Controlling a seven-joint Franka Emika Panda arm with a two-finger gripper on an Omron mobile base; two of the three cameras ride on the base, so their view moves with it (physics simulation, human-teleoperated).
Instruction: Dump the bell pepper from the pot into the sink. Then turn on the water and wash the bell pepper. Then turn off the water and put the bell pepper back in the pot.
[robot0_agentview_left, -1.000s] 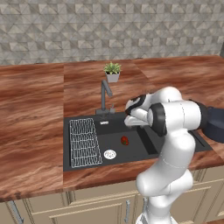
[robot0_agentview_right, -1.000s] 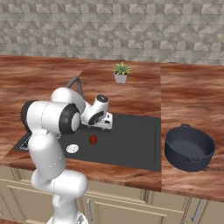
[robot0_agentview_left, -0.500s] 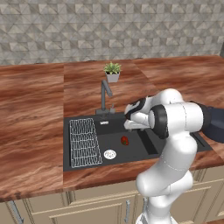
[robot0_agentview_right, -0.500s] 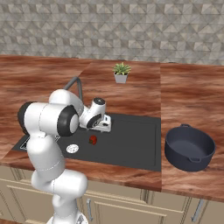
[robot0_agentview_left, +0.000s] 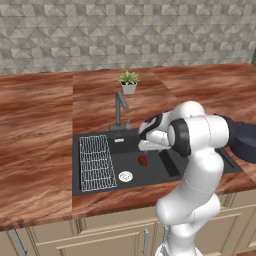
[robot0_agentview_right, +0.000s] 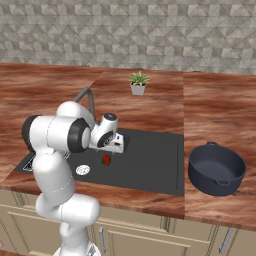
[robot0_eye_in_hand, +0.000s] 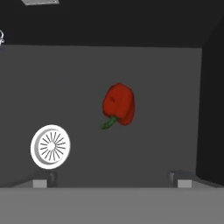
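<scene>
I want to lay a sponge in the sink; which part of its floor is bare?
In the sink, the floor from the bell pepper toward the pot side is bare. It is crowded by the wire rack, the drain, and the open gripper above the pepper.

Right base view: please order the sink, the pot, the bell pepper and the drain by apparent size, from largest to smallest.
1. sink
2. pot
3. drain and bell pepper: they look about alike, so I leave them unranked.
</scene>
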